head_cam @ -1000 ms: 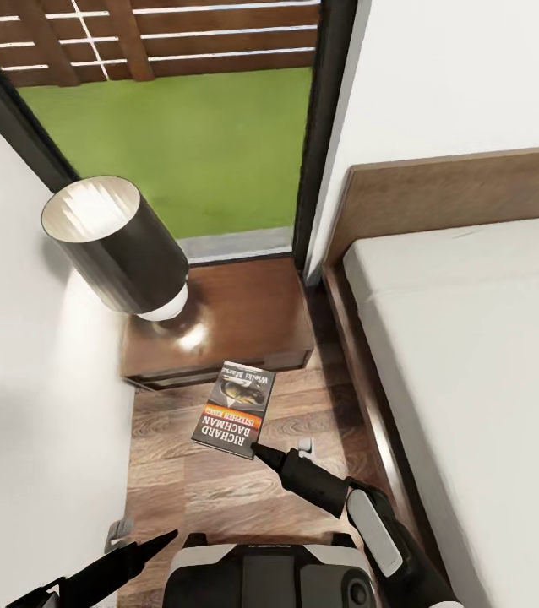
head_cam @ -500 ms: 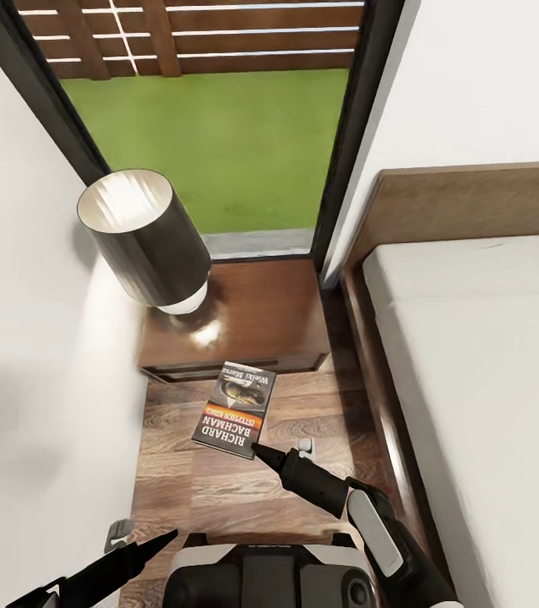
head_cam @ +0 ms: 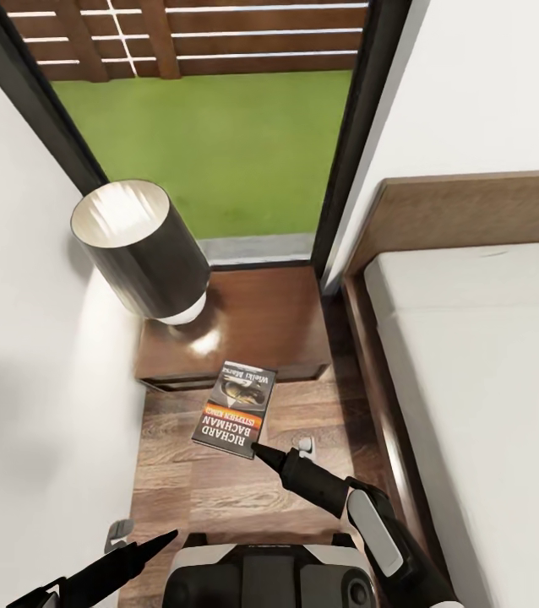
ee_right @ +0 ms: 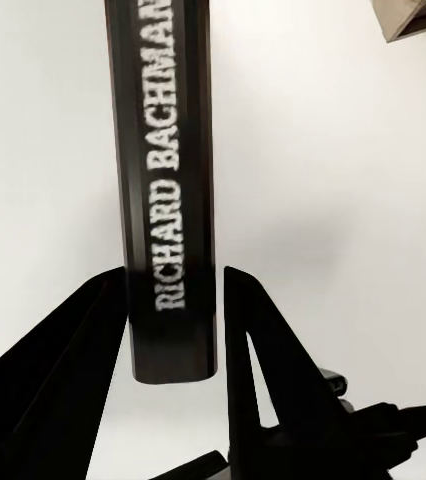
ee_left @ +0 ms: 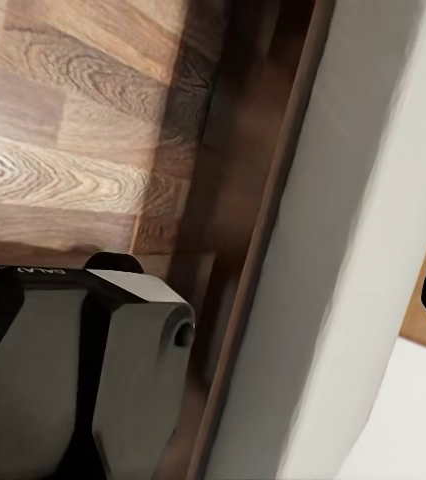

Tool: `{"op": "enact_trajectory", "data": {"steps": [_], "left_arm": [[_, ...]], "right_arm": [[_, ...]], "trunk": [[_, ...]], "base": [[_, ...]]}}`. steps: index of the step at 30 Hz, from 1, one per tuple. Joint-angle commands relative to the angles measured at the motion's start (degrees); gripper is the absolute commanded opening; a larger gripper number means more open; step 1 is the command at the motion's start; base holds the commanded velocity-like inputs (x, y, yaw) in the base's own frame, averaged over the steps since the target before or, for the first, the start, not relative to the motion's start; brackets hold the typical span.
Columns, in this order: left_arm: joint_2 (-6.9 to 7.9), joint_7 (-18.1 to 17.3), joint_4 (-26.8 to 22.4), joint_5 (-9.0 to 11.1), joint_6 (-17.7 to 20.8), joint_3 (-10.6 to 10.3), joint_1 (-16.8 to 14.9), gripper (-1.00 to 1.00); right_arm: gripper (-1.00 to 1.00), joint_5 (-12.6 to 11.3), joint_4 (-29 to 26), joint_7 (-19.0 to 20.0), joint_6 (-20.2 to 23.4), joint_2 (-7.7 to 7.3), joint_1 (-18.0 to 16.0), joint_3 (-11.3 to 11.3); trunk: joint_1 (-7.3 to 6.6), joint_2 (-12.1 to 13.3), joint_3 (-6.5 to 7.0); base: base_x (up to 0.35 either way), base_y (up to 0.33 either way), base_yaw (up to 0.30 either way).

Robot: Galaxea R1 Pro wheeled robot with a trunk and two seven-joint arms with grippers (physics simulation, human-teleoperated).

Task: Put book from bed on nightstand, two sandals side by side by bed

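My right gripper (head_cam: 258, 450) is shut on the near corner of the book (head_cam: 234, 409), a grey-and-orange paperback held flat above the floor in front of the nightstand (head_cam: 257, 325). The book's far edge overlaps the nightstand's front edge in the head view. In the right wrist view the book's spine (ee_right: 170, 200) stands between the two black fingers (ee_right: 258, 340). The bed (head_cam: 489, 380), with pale mattress and brown headboard, lies to the right. My left gripper (head_cam: 158, 540) points forward low at the left; its jaws are too dark to read. The sandals are out of view.
A dark-shaded lamp (head_cam: 138, 249) takes up the nightstand's left part. A white wall (head_cam: 24, 380) closes the left side, leaving a narrow strip of wood floor (head_cam: 219, 490) between it and the bed frame (ee_left: 273, 200). Behind the nightstand is a tall window onto grass (head_cam: 210, 143).
The whole picture has shifted right and a little down, so the camera has moved. The book and both arms keep their places in the picture. The grip on the book is unchanged.
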Motion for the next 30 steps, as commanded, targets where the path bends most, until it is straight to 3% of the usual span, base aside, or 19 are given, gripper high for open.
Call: {"op": "enact_trajectory", "data": {"steps": [1,11,19,30], "left_arm": [[0.03,-0.18,0.02,0.45,0.60,-0.18,-0.01,1.00],[0.03,-0.18,0.10,0.45,0.60,-0.17,-0.01,1.00],[0.03,-0.33,0.09,0.45,0.65,-0.18,-0.01,1.00],[0.03,-0.44,0.02,0.45,0.66,-0.21,-0.01,1.00]], "right_arm": [[-1.00,-0.31,-0.07,-0.04,0.35,0.00,-0.02,-0.01],[-1.00,-0.33,-0.79,0.07,0.16,-0.28,-0.02,-0.87],[-1.00,-0.31,-0.61,-0.07,-6.01,-0.30,-0.03,-1.07],[-1.00,-0.37,-1.47,-0.30,-6.78,-0.42,-0.03,-1.60]], "trunk": [[0.03,-0.06,-0.04],[0.03,-0.06,-0.04],[0.03,-0.06,-0.04],[0.03,-0.06,-0.04]], "base": [[0.063,0.000,0.000],[0.012,0.000,0.000],[0.000,0.000,0.000],[0.000,0.000,0.000]]}}
